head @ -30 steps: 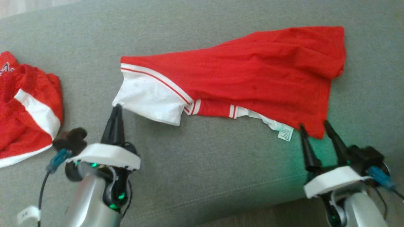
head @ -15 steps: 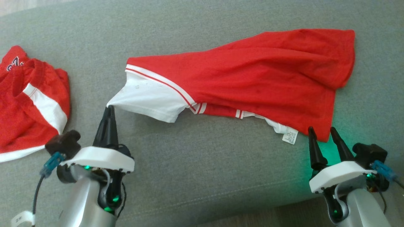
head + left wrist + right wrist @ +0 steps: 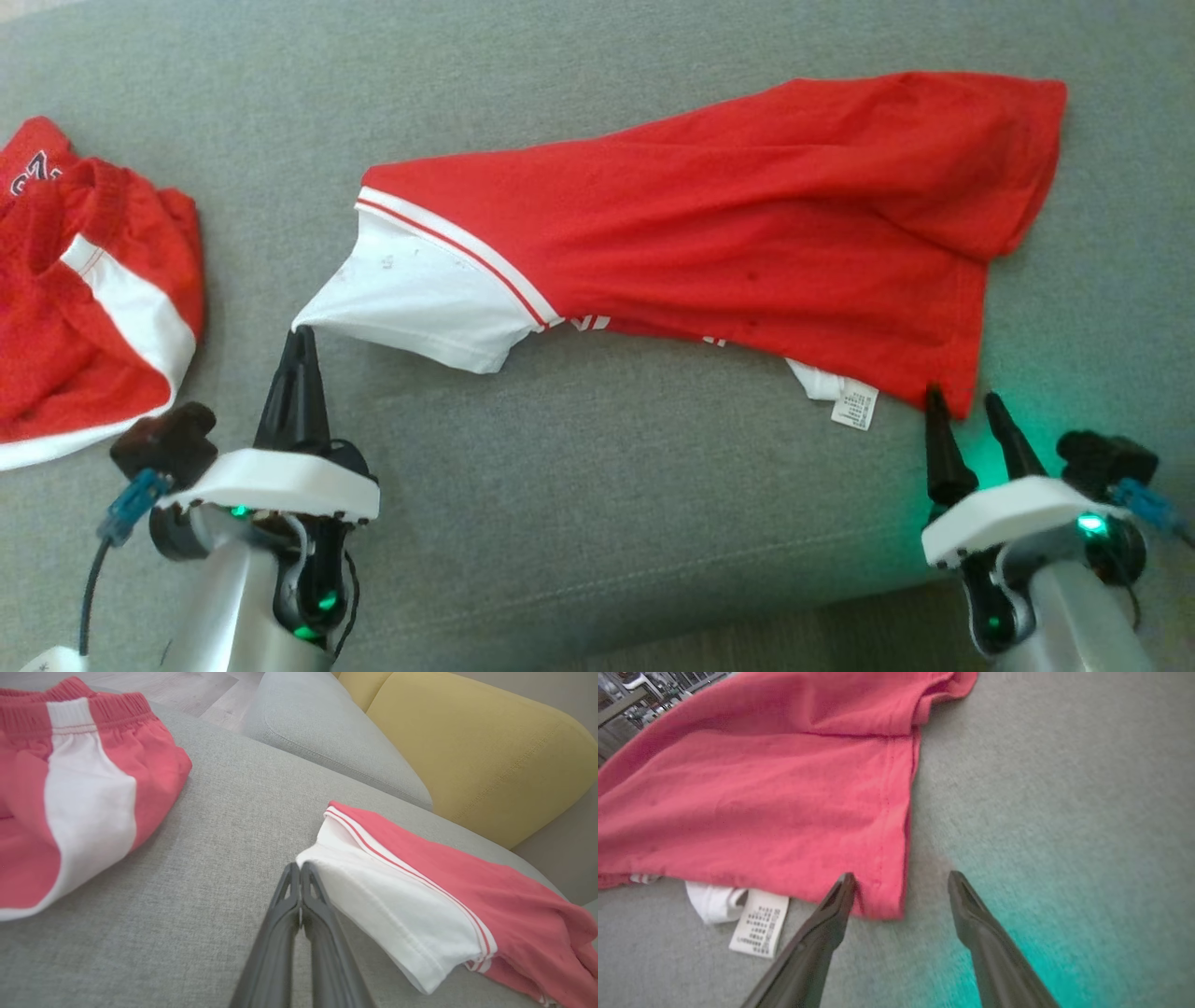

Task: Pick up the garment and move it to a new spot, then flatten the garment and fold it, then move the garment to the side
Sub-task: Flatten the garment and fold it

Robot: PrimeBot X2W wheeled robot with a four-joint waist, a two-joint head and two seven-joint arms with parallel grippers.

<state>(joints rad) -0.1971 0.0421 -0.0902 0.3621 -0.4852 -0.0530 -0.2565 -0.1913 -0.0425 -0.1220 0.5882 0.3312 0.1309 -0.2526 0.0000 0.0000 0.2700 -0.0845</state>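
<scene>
garment [image 3: 747, 224] flatter, tauter than before

This looks like a home living room: a grey fabric sofa seat [image 3: 597, 523] spreads across the head view, a mustard-yellow cushion [image 3: 476, 751] sits at the left wrist view's upper right, and pale wood-plank floor [image 3: 201, 690] runs along its top.

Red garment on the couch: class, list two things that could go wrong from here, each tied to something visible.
The left pincer grips only the tip of the white sleeve; pulling may slip it free. The right pincer is open around a corner of the red garment; closing may miss it.
</scene>
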